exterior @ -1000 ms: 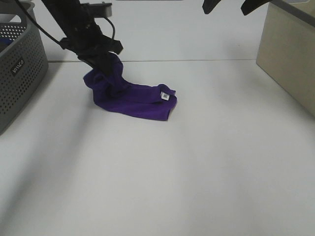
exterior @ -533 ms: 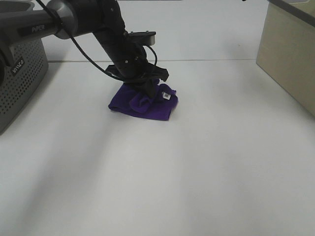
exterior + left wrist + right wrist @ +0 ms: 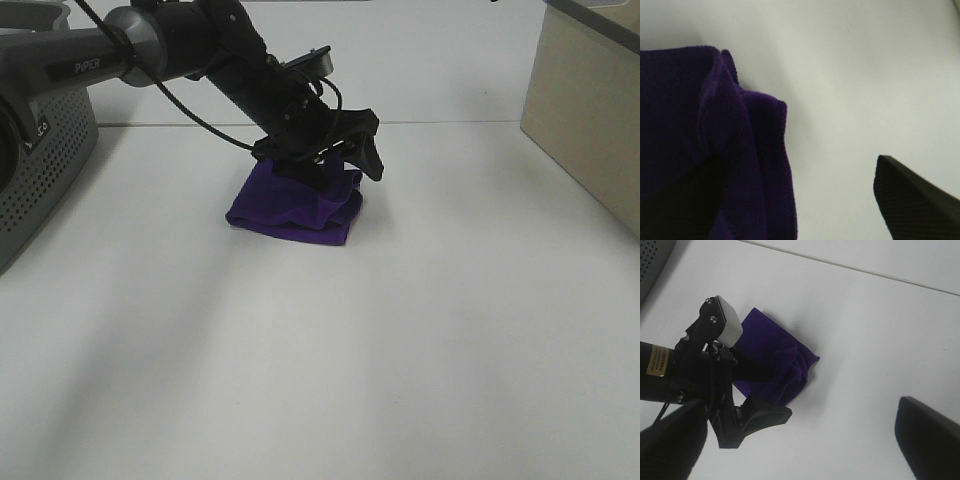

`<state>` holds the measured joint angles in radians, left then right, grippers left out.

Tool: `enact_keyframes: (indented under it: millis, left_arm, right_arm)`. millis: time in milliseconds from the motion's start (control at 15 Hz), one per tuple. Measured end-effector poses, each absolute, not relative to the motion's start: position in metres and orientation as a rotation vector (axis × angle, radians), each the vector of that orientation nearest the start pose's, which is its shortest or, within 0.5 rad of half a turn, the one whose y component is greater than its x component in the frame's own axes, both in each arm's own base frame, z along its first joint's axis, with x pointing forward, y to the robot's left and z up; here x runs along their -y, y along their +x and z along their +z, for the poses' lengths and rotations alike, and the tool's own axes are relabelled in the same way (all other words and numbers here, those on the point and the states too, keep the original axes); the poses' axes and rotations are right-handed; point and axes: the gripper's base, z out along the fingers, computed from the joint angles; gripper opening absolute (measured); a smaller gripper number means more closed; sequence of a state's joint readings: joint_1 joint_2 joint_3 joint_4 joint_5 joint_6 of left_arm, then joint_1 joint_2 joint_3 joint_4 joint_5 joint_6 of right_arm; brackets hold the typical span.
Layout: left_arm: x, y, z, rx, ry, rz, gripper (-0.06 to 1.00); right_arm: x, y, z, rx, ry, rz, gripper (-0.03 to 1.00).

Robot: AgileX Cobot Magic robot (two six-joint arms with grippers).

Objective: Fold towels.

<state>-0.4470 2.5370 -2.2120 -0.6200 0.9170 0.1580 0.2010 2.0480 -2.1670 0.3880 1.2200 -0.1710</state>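
Note:
The deep purple towel [image 3: 292, 208] lies bunched in a small folded heap on the white table, left of the middle. It also shows in the left wrist view [image 3: 695, 125] and the right wrist view [image 3: 774, 352]. Its white tag is hidden. My left gripper [image 3: 338, 170] reaches across and hovers just over the towel's far right edge, jaws spread and empty. One finger [image 3: 912, 197] is over bare table and the other is over the cloth. My right gripper [image 3: 800, 450] is open and empty, high above the towel and out of the exterior view.
A grey perforated basket [image 3: 35, 165] stands at the left edge. A beige box [image 3: 590, 110] stands at the right. The left arm [image 3: 170, 50] stretches from the upper left over the table's back. White table lies in front of the towel.
My left gripper carried the towel's left part to the right over the rest, then opened and let go. The heap is more compact. The right gripper left the top of the exterior view.

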Motion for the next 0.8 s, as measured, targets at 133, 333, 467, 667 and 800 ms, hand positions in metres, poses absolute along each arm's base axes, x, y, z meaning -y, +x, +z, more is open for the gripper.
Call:
enact_keyframes:
  millis: [133, 333, 467, 667, 800]
  left_arm:
    - [0.281, 0.473, 0.158, -2.561, 0.461, -1.003, 0.75]
    - [0.292, 0.472, 0.164, -2.447, 0.470, -1.224, 0.76]
    - [0.292, 0.471, 0.165, -2.435, 0.498, -1.257, 0.76]
    - [0.261, 0.483, 0.174, -2.442, 0.489, -1.228, 0.76]
    - [0.232, 0.491, 0.188, -2.447, 0.495, -1.170, 0.76]
  right_arm:
    - [-0.122, 0.436, 0.358, -2.510, -0.434, 0.530, 0.99]
    - [-0.122, 0.436, 0.358, -2.509, -0.434, 0.531, 0.99]
    - [-0.122, 0.434, 0.361, -2.503, -0.435, 0.531, 0.99]
    - [-0.119, 0.424, 0.380, -2.461, -0.438, 0.526, 0.99]
    - [-0.118, 0.421, 0.385, -2.450, -0.440, 0.509, 0.99]
